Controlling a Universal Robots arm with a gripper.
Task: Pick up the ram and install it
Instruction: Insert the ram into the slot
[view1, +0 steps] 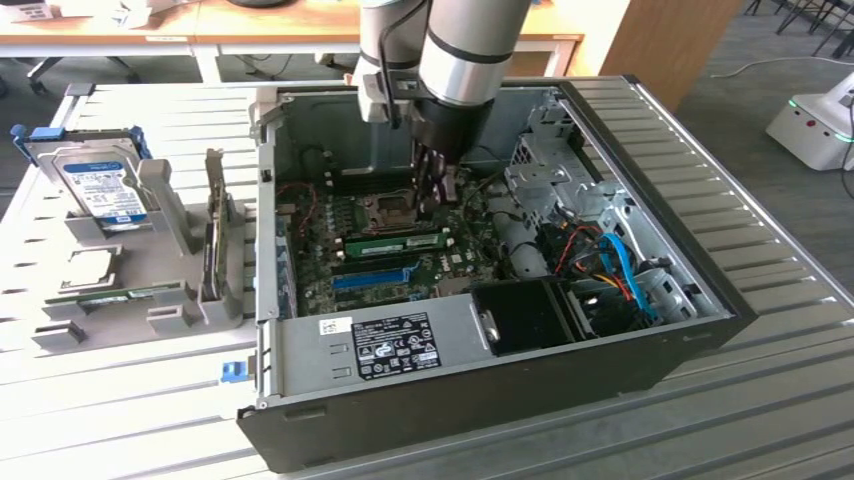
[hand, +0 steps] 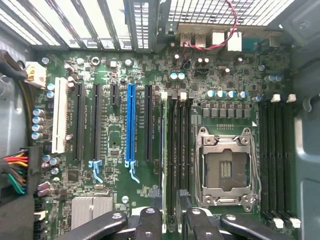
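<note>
Sitting at 9 o'clock, exterior view: grey rack (view1: 150, 195) on the ribbed table (view1: 774, 400); hard drive (view1: 104, 188) with a blue-white label propped in it, well apart from the ram.
Case: black computer case (view1: 534, 400), open side up, at 3 o'clock of the rack.
Motherboard: green board (view1: 320, 270) (hand: 115, 135) flat on the case floor.
Blue slot: long blue slot (view1: 371, 278) (hand: 131, 125), near the ram at its 6 o'clock in the exterior view.
Ram: green stick (view1: 398, 243) standing on edge in a black slot on the motherboard, between blue slot and socket. Wrist view has it edge-on as a thin line (hand: 162, 150). Clipped down or not: cannot tell.
Socket: square metal-framed socket (view1: 390, 209) (hand: 225, 167), 12 o'clock of the ram.
Gripper: gripper (view1: 437, 200) (hand: 173, 220) on the silver arm (view1: 461, 50), hanging above the ram, 1 o'clock of it.
Fingers: dark fingers (hand: 150, 222) apart, gripping nothing.
Cables: blue cables (view1: 627, 265), 3 o'clock of the gripper, by the case wall.
</note>
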